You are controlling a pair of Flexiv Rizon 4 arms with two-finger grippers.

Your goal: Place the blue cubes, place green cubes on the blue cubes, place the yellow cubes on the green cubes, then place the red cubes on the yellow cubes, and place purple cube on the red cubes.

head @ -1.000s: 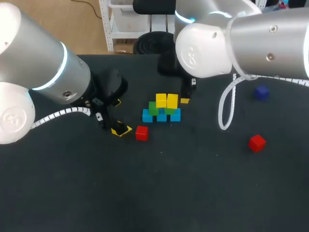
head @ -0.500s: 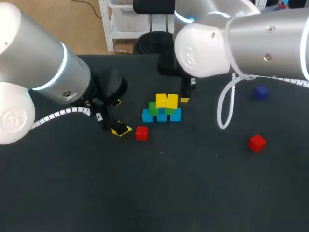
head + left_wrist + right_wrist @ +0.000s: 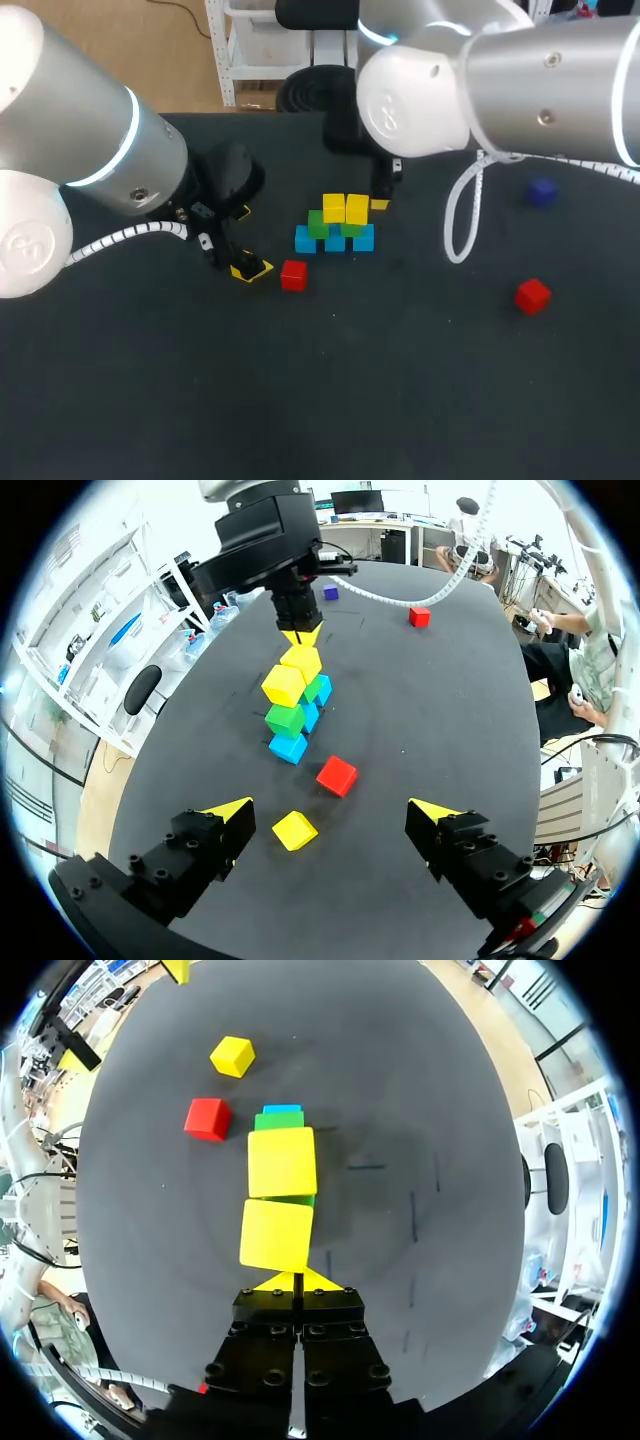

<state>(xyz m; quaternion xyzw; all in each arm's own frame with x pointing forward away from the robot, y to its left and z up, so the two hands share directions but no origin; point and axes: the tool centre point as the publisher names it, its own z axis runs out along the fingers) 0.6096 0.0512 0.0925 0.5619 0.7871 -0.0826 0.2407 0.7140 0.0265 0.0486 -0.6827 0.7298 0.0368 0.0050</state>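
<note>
A row of three blue cubes (image 3: 305, 239) stands mid-table, with two green cubes (image 3: 318, 224) on them and two yellow cubes (image 3: 345, 208) on top; the stack (image 3: 290, 695) shows in the left wrist view, and the yellow cubes (image 3: 282, 1161) in the right wrist view. My right gripper (image 3: 381, 205) (image 3: 298, 1280) is shut and empty, just right of the stack. My left gripper (image 3: 235, 240) (image 3: 333, 815) stands open to the left. A loose yellow cube (image 3: 295, 830) (image 3: 250, 270) lies between its fingers, a red cube (image 3: 293, 275) (image 3: 337, 775) just ahead.
A second red cube (image 3: 532, 295) (image 3: 419, 616) lies at the right of the table. The purple cube (image 3: 541, 192) (image 3: 330, 592) sits further back on the right. The right arm's white cable (image 3: 462, 225) hangs near the stack's right side.
My right arm has shifted slightly left and away, its gripper still shut beside the stack. The left arm and all cubes stay where they were.
</note>
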